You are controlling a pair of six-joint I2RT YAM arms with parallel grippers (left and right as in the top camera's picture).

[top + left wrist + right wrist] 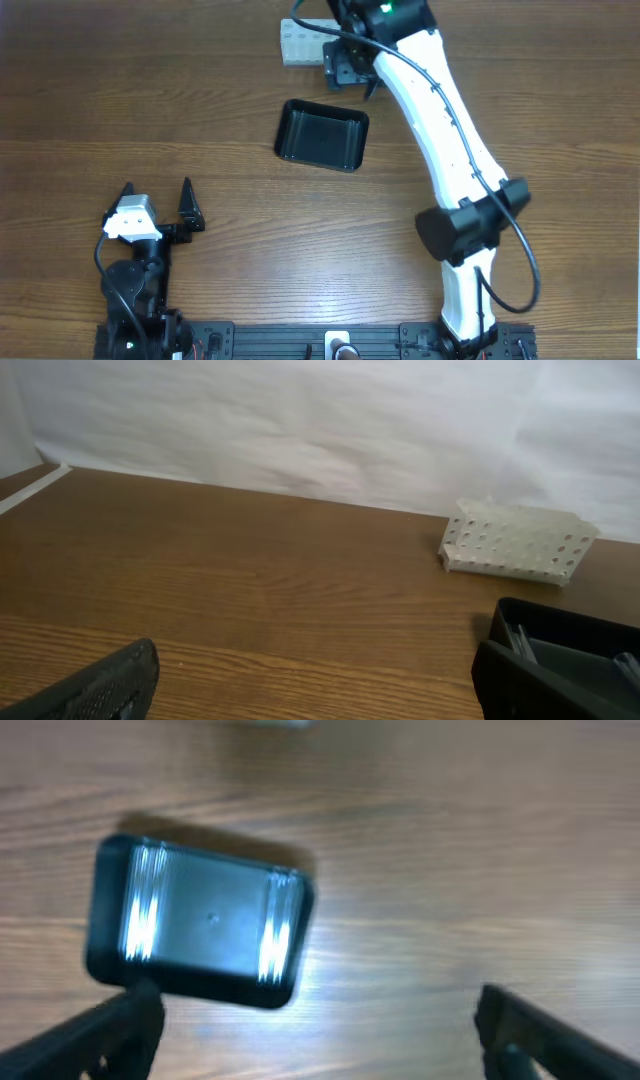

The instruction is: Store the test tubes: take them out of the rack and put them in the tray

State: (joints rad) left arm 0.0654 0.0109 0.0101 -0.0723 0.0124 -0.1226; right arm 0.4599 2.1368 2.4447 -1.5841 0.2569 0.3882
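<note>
Close to the near-left corner of the bench [90,120], the left gripper [157,188] sits low, its jaws spread wide with nothing between them.

Toward the middle of the bench lies the black tray [320,138]. It is shallow, so a tube let go from too high would probably bounce out or knock against whatever already lies inside. Its long axis runs roughly along the bench's width, skewed a little. In the left wrist view, slim clear shapes inside it look like test tubes [521,641]. They seem to lie crosswise to the tray's length, one by each short wall, though glare cannot be ruled out.

Beyond the tray, the right gripper [318,1002] hangs lifted over bare wood just beside it, jaws wide apart and holding nothing.

At the far edge rests the white rack [303,42]. It looks light and nothing steadies it, so a tube pulled out at a slant could drag or tip it. Its long axis lies along that edge, with a perforated face turned toward the near side. Whether it holds any tubes cannot be told.
</note>
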